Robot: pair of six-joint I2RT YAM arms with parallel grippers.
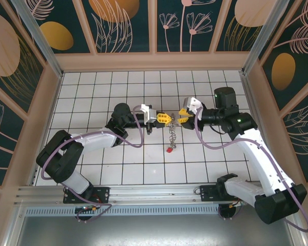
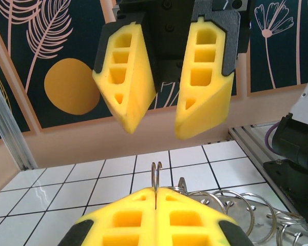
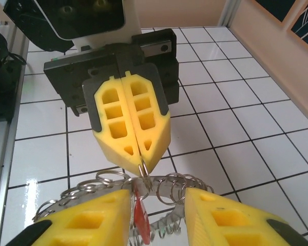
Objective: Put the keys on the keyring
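- The left gripper is seen clenched, its yellow fingers pressed together on a small wire loop of the keyring.
- The right gripper is held released, its fingers spread apart directly facing the left fingertips.
- The keyring is hung just below the left fingertips, between the two grippers.
- A red-tagged key is seen under the loops, below the left fingertips.
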